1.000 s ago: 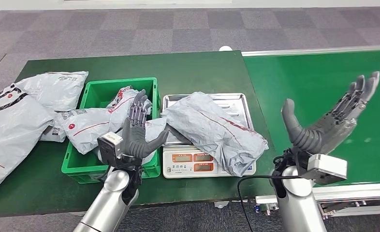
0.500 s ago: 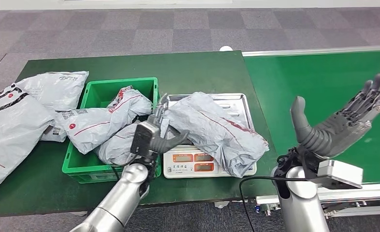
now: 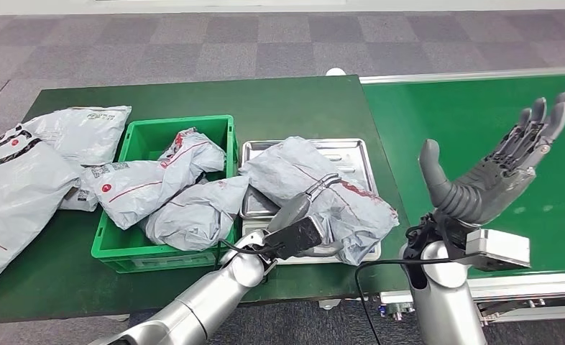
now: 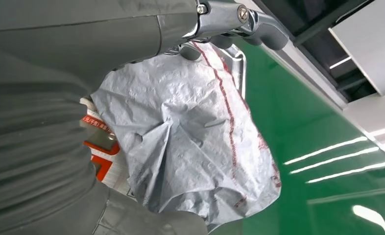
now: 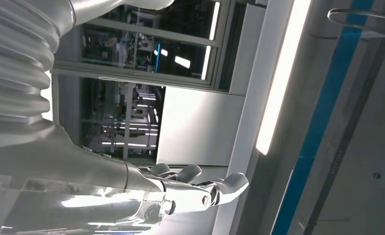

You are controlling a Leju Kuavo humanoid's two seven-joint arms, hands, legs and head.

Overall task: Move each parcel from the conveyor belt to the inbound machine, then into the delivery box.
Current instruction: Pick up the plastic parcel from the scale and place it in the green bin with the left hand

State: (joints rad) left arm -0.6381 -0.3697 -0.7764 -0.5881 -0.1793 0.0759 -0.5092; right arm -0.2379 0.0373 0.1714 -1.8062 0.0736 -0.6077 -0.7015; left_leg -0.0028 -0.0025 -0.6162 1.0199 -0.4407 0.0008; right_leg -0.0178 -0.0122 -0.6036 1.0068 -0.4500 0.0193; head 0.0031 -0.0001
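A grey plastic parcel with a red stripe lies across the steel tray of the weighing scale. My left hand reaches over the scale's front. Its fingers stretch across the top of the parcel's near side, and the thumb stands apart. The left wrist view shows the same parcel below the outstretched fingers, with nothing gripped. My right hand is raised palm up above the green conveyor belt, with its fingers spread and nothing in it.
A green delivery box left of the scale holds two grey parcels. More parcels lie at the table's left end. The belt surface is bare green, and a black cable hangs by my right forearm.
My left hand has swung right from above the green box to the parcel on the scale, its fingers now over it. The right hand stays raised and has shifted only slightly.
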